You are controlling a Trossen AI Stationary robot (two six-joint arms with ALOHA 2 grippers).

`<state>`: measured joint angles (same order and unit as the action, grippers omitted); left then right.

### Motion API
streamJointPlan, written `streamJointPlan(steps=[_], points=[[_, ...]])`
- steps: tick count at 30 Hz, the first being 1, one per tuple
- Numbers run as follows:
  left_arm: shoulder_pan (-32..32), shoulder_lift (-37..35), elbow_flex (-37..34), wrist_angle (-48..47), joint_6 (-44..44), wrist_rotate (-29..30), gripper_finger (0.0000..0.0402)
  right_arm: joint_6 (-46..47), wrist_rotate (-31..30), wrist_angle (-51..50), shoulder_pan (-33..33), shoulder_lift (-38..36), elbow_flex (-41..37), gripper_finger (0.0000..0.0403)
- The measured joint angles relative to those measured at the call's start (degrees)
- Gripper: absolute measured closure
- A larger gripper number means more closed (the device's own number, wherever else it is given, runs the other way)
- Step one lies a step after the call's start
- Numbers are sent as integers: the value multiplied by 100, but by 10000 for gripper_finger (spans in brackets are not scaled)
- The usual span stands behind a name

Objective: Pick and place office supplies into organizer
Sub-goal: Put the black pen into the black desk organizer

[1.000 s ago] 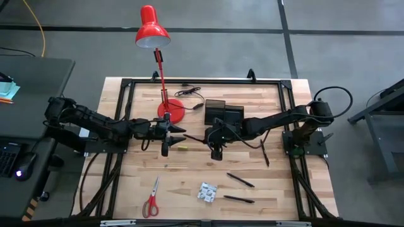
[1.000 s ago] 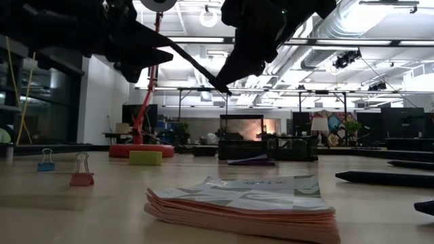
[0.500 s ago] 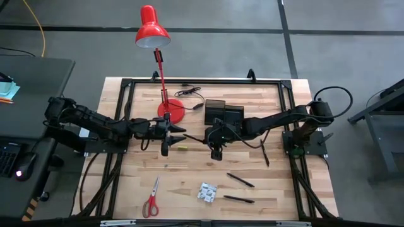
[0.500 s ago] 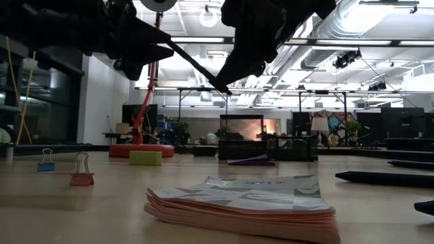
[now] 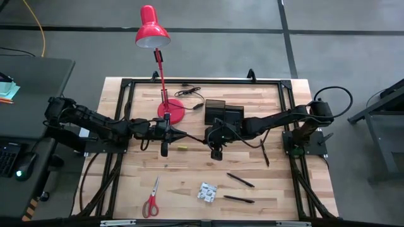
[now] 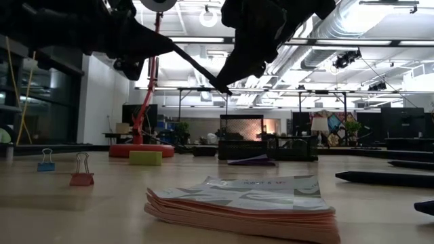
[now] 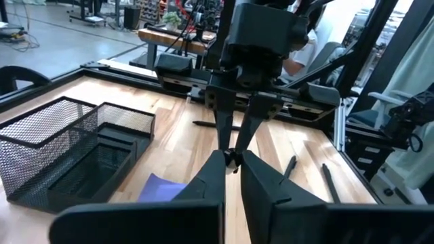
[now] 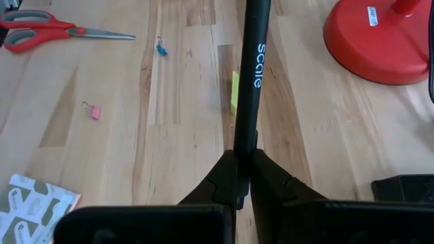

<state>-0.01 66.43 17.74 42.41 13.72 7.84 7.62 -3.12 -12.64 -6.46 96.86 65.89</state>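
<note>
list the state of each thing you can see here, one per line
left end effector: shut on the pen's tip, above the table
right end effector: shut on the pen's other end
pen: held in the air between both arms
organizer: upright, visible compartments look empty
purple notepad: flat beside the organizer
scissors: closed, flat on the table
patterned packet: flat on the table
lamp: standing

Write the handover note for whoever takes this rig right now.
Right gripper: shut on a black pen, held in the air mid-table.
Left gripper: shut on the same pen's other end.
Organizer: behind the grippers, looks empty in the left wrist view; purple notepad lies beside it.
Near edge: scissors, packet, two pens.
Done: nothing seen stored.
Left: this pen, then everything else.
</note>
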Motion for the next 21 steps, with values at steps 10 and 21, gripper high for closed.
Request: streamJointPlan(steps=[10, 21], points=[[0, 7, -2, -57, 7, -28, 387, 13, 171, 94, 13, 193, 4, 396], [0, 205, -2, 13, -48, -177, 399, -15, 193, 46, 9, 247, -3, 395]])
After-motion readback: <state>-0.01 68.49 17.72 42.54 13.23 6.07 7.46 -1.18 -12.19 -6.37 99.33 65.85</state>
